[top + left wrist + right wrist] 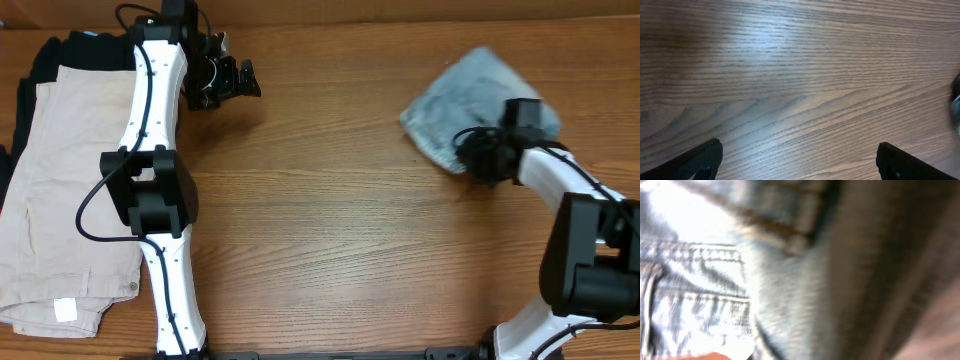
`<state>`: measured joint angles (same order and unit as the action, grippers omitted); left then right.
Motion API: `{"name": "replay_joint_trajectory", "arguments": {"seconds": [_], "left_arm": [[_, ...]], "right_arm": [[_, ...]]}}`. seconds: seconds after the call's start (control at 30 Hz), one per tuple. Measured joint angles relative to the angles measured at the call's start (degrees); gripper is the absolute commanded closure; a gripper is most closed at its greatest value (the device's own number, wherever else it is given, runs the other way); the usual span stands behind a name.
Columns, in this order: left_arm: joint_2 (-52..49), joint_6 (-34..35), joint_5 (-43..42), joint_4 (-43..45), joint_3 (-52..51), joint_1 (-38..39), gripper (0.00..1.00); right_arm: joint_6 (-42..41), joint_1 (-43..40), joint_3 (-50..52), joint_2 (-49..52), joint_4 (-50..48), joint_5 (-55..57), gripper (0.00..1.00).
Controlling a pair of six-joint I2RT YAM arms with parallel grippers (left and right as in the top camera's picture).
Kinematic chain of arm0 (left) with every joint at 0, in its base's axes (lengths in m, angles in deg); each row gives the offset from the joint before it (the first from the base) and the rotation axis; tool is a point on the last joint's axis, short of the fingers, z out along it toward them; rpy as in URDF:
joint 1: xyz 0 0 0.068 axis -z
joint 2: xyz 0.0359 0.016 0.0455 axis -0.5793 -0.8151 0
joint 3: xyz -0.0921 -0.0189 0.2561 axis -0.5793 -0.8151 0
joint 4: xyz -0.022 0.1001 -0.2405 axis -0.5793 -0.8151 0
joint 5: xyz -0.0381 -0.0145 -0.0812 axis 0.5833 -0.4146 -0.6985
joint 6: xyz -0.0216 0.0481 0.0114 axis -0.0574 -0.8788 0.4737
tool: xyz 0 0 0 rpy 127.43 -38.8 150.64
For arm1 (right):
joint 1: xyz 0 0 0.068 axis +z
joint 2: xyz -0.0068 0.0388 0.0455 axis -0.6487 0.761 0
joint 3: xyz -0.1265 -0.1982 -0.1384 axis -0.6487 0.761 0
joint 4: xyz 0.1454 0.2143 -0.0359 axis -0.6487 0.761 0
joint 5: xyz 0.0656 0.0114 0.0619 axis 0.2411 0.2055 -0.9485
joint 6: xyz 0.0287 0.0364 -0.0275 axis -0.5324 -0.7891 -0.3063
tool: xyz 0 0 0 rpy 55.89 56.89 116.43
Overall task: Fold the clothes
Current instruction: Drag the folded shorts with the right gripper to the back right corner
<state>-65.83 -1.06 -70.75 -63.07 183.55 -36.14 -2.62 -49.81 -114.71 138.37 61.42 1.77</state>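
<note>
One pair of light-blue denim shorts (pixel 470 100) lay folded on the far right of the tabletop (pixel 350 220). The right arm's jaws sat at the shorts' near edge, denim filling that wrist view; they were clamped on the cloth. The left arm's jaws stood wide apart over bare wood, well away from the shorts

A brown wood-grain table (pixel 340 200) fills the view — soft light glossing its surface.

Left arm (pixel 160 90), right arm (pixel 545 170): white shells, black joint blocks, black cables; left claw (pixel 242 80) black.
</note>
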Motion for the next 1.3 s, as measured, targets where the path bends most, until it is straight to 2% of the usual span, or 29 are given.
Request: {"name": "replay_joint_trajectory", "arguments": {"seconds": [0.13,0.33,0.43,0.8,0.9,0.93,1.03,1.1,1.3], "left_arm": [[0.0,0.0,0.0,0.96,0.0,0.0,0.0],[0.0,0.0,0.0,1.73,0.0,0.0,0.0],[0.0,0.0,0.0,2.16,0.0,0.0,0.0],[0.0,0.0,2.01,2.91,0.0,0.0,0.0],[0.0,0.0,2.54,3.8,0.0,0.0,0.0],[0.0,0.0,2.58,4.28,0.0,0.0,0.0],[0.0,0.0,2.78,4.92,0.0,0.0,0.0],[0.0,0.0,2.78,5.01,0.0,0.0,0.0],[0.0,0.0,2.8,5.01,0.0,0.0,0.0]], "right_arm": [[-0.13,-2.97,0.57,0.92,-9.64,2.86,0.96],[-0.11,-2.27,0.74,4.66,-22.8,3.56,0.96],[-0.09,-2.27,0.44,8.72,-26.38,3.32,0.96],[5.31,-0.04,-11.43,20.55,-35.56,2.78,0.96],[5.86,0.39,-14.58,22.8,-35.98,3.02,0.87],[6.05,0.48,-14.99,23.04,-35.98,3.21,0.72],[7.04,0.5,-16.33,23.61,-35.39,3.48,0.13],[7.78,0.46,-17.66,23.85,-34.88,2.38,0.0],[8.94,-0.07,-23.61,23.85,-24.9,-3.5,0.0]]}}
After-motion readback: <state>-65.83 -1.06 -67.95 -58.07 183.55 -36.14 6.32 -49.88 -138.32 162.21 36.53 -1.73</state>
